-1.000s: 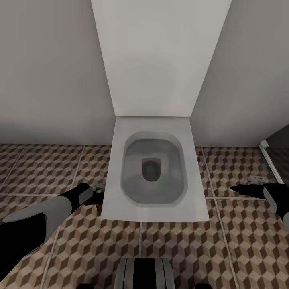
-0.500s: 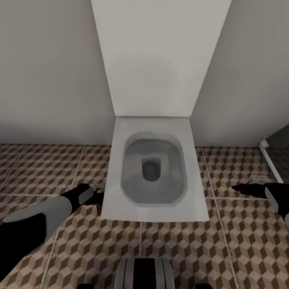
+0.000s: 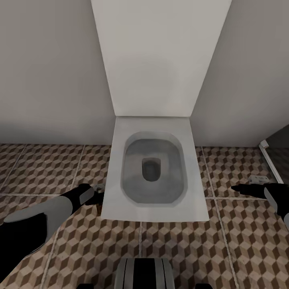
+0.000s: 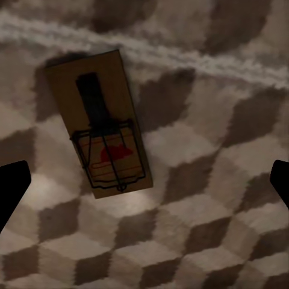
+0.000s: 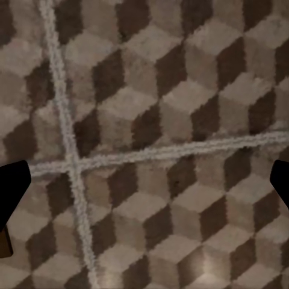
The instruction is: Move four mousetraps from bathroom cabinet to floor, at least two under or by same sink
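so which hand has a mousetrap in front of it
The left hand: a mousetrap lies flat on the floor between its open fingers. The right hand faces patterned floor.

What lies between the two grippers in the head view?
The white toilet stands between the left gripper and right gripper, on the tiled floor.
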Robot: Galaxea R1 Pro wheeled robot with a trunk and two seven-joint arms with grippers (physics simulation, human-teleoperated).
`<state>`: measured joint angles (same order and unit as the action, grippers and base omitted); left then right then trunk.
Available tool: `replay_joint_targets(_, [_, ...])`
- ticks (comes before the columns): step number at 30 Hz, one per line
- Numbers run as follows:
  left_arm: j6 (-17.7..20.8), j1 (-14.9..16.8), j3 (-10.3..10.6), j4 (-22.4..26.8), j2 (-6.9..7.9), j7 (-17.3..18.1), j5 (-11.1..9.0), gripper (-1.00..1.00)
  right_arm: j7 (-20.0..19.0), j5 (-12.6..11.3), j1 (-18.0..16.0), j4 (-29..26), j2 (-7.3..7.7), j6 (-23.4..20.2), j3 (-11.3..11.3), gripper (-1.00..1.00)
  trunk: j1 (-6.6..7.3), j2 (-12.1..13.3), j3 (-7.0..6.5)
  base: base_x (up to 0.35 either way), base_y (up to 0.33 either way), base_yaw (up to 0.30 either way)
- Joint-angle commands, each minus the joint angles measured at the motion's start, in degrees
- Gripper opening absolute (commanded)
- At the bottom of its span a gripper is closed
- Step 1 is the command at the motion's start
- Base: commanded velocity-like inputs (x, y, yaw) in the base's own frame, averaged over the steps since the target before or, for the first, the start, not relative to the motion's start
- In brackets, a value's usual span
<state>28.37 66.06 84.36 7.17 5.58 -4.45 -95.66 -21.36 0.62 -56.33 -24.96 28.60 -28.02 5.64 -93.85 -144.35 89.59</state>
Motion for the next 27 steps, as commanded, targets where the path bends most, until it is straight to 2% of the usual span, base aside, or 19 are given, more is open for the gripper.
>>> replay_joint_targets(1, [0.10,0.04,0.27,0.22,0.08,-0.47,-0.58,1.00,-0.27,0.08,-0.01,-0.08,-0.05,-0.38,0.34,1.00,0.01,-0.01,0.03,0.000,0.000,0.000])
replay_joint_targets(21, [0.00,-0.05,0.27,0.18,0.13,-0.47,-0.50,1.00,-0.18,-0.02,-0.01,-0.08,-0.13,-0.28,0.43,1.00,0.01,-0.01,0.03,0.000,0.000,0.000])
replay_joint_targets(27, [-2.88,-0.16,0.27,0.20,0.09,-0.47,-0.51,1.00,-0.16,0.02,-0.01,-0.03,-0.13,-0.28,0.43,1.00,0.01,-0.01,0.03,0.000,0.000,0.000])
